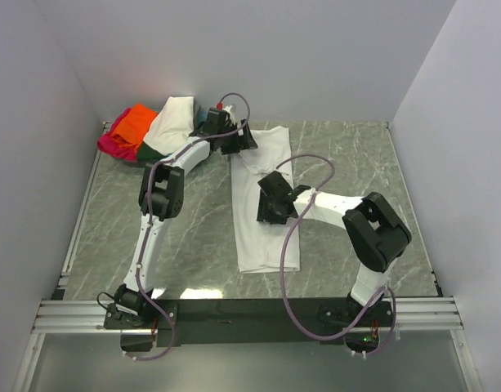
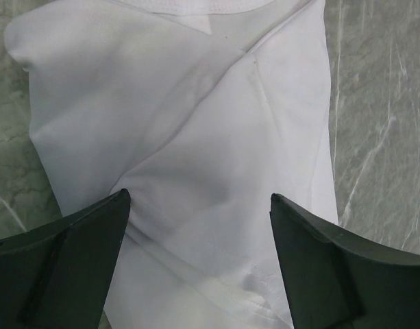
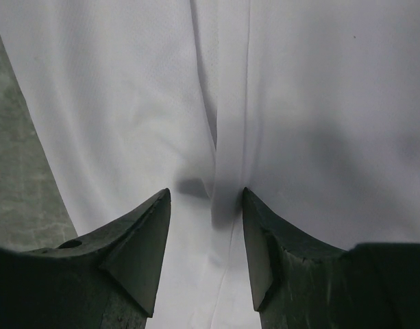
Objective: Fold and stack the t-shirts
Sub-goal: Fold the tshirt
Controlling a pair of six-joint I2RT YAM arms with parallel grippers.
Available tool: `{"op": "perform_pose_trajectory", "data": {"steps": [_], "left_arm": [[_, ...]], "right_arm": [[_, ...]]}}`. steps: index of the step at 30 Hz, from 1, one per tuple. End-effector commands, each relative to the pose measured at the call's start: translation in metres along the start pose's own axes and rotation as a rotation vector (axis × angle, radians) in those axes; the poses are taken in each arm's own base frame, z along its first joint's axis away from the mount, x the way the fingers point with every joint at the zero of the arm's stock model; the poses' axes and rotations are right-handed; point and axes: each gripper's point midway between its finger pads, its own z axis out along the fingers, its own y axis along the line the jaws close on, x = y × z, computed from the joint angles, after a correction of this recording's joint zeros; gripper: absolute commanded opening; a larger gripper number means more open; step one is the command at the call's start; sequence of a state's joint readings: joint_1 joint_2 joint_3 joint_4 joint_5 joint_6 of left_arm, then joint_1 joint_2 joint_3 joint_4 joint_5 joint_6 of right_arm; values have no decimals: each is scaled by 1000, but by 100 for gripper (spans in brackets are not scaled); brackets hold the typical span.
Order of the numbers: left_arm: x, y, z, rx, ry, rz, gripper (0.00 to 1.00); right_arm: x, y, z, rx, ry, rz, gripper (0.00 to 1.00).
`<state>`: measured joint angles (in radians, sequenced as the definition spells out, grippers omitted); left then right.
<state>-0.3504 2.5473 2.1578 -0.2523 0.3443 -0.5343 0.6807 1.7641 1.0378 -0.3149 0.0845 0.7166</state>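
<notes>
This is looking like a robotics lab test cell: plain white panels are standing beyond the left pincer, a marble-patterned table is lying beneath it, and an aluminium rail is carrying two bolted arm bases well in front of it.

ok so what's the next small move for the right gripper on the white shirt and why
Probably close the right gripper on the raised crease of the white t-shirt: its jaws stand apart astride that fold, low over the cloth at mid-length. The left gripper hangs open over the collar end, so neither holds anything yet.
</notes>
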Motion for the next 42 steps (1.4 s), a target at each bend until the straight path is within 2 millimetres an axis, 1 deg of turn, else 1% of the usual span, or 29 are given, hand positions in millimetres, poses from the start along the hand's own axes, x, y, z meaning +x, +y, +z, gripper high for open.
{"op": "perform_pose_trajectory", "data": {"steps": [1, 5, 6, 8, 9, 10, 12, 13, 14, 15, 16, 17, 18, 19, 20, 21, 22, 23, 24, 25, 27, 28, 29, 32, 34, 35, 37, 40, 42], "left_arm": [[2, 13, 2, -19, 19, 3, 91], [-12, -6, -10, 39, -26, 49, 91], [-29, -21, -22, 66, -68, 76, 91], [-37, -35, -33, 84, -92, 100, 92], [-44, -44, -41, 95, -111, 124, 92], [-61, -67, -61, 122, -159, 156, 92], [-58, -84, -76, 131, -170, 193, 93], [-72, -106, -102, 145, -218, 219, 93], [-58, -110, -105, 136, -203, 224, 93], [-53, -115, -113, 130, -207, 227, 93], [-62, -132, -141, 129, -258, 238, 93], [-32, -126, -139, 110, -213, 225, 93], [-21, -128, -147, 106, -210, 203, 93], [-21, -140, -171, 115, -245, 204, 93], [19, -120, -165, 52, -186, 179, 93], [32, -115, -170, 32, -182, 142, 93], [37, -121, -189, 39, -206, 131, 93], [79, -104, -186, 8, -136, 112, 93], [87, -110, -201, 27, -148, 107, 93], [123, -103, -200, 7, -89, 114, 93], [147, -96, -210, -51, -76, 120, 93], [172, -88, -219, -64, -29, 120, 93], [186, -90, -223, -75, -17, 125, 93], [223, -87, -241, -74, 12, 101, 92], [229, -88, -254, -68, -7, 76, 92], [244, -79, -258, -87, 21, 76, 92], [248, -80, -269, -72, 18, 59, 92], [270, -74, -278, -52, 51, 31, 91], [275, -77, -278, -31, 53, 4, 91]], "right_arm": [[4, 7, 7, -6, 31, -18, 54], [-12, 15, -4, -30, -22, -32, 54], [-20, 18, -12, -42, -48, -50, 54], [-32, 22, -25, -53, -94, -66, 55], [-42, 26, -41, -78, -136, -65, 55], [-47, 25, -49, -79, -163, -62, 56], [-54, 24, -66, -90, -208, -64, 56], [-58, 22, -83, -106, -241, -58, 57], [-58, 20, -91, -112, -256, -58, 57], [-58, 16, -97, -111, -268, -54, 57], [-53, 10, -108, -116, -283, -48, 57], [-51, 4, -112, -111, -291, -39, 57], [-51, 1, -125, -126, -318, -22, 57], [-37, -12, -121, -105, -296, -17, 58], [-31, -18, -121, -104, -293, -10, 57], [-29, -21, -131, -123, -316, 15, 58], [-12, -35, -122, -99, -284, 17, 57], [-7, -40, -122, -97, -282, 26, 58], [5, -50, -121, -96, -272, 37, 58], [12, -55, -120, -91, -262, 44, 58], [22, -62, -120, -100, -257, 58, 58], [35, -70, -115, -85, -227, 59, 57], [39, -74, -114, -83, -222, 64, 57], [52, -82, -113, -92, -213, 84, 57], [57, -86, -112, -86, -203, 87, 57], [60, -85, -112, -95, -192, 90, 57], [65, -84, -110, -112, -180, 90, 57], [77, -86, -106, -122, -149, 93, 57], [84, -88, -102, -115, -128, 98, 57]]}}
